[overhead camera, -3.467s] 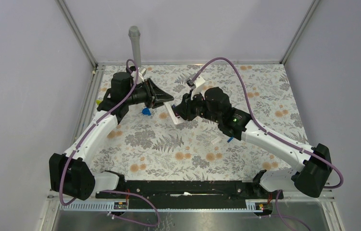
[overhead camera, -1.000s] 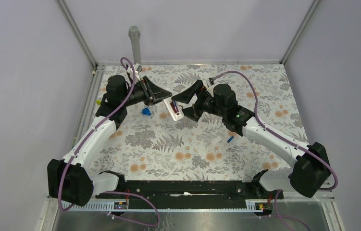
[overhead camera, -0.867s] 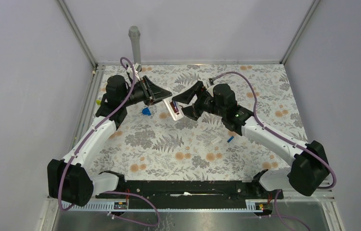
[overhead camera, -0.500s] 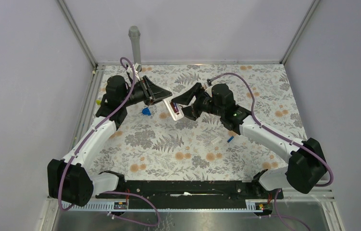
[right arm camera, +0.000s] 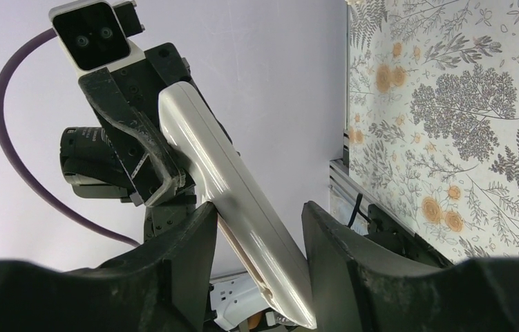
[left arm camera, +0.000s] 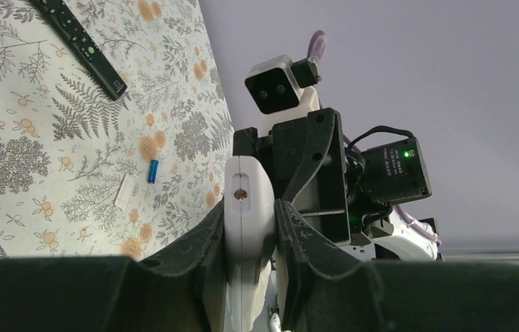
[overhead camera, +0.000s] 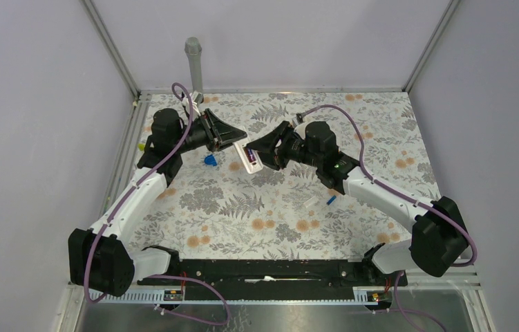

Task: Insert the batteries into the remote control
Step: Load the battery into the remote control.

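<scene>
My left gripper (overhead camera: 238, 141) is shut on one end of the white remote control (overhead camera: 250, 156) and holds it above the table; the left wrist view shows the remote (left arm camera: 248, 207) squeezed between both fingers. My right gripper (overhead camera: 262, 149) is open, its jaws straddling the remote's other end (right arm camera: 242, 194) with a gap on the right side. A small dark-coloured streak shows in the remote's upward face in the top view. One blue battery (overhead camera: 330, 200) lies on the table by my right forearm and also shows in the left wrist view (left arm camera: 153, 171).
A small white cover strip (overhead camera: 311, 202) lies beside the blue battery. A blue blob-shaped piece (overhead camera: 209, 160) lies under my left gripper. A black remote (left arm camera: 80, 43) lies at the back. A grey post (overhead camera: 193, 66) stands at the back left.
My right gripper has turned and opened at the remote, and its open jaws now straddle the remote's free end. My left gripper has kept hold of the remote almost unmoved.
</scene>
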